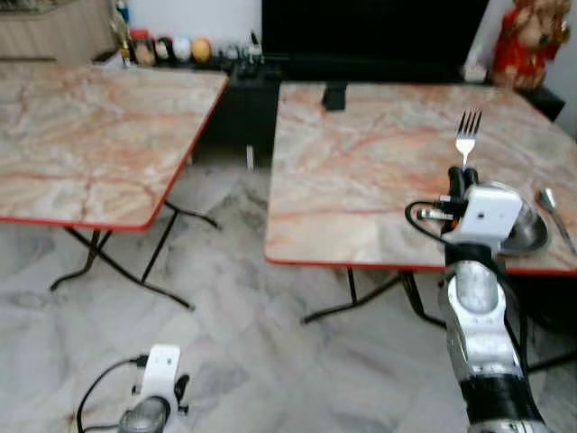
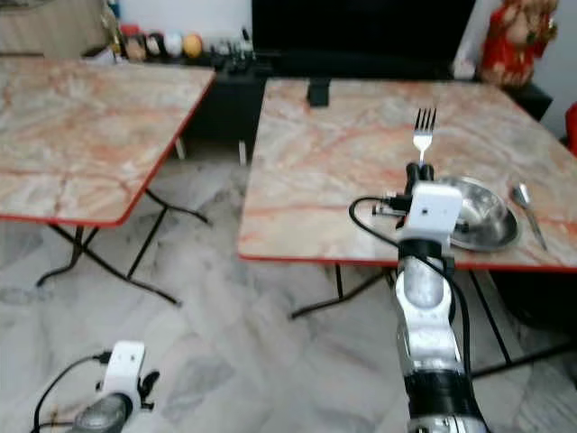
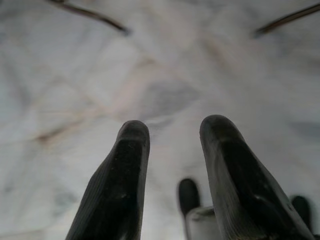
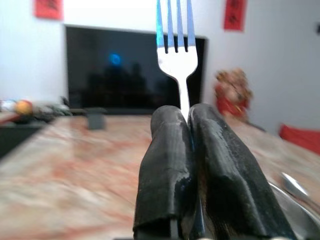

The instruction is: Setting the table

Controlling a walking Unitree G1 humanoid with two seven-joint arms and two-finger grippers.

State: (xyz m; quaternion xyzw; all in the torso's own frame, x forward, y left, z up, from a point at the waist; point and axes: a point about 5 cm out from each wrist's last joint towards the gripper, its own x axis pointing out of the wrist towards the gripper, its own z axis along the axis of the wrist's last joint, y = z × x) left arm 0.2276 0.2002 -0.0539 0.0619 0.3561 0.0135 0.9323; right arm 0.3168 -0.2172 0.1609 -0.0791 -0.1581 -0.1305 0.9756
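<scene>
Marble table, right claw gripping fork

No readable text anywhere I can see. Two red hangings on the wall beyond my right gripper carry dark marks, too blurred to read.
</scene>
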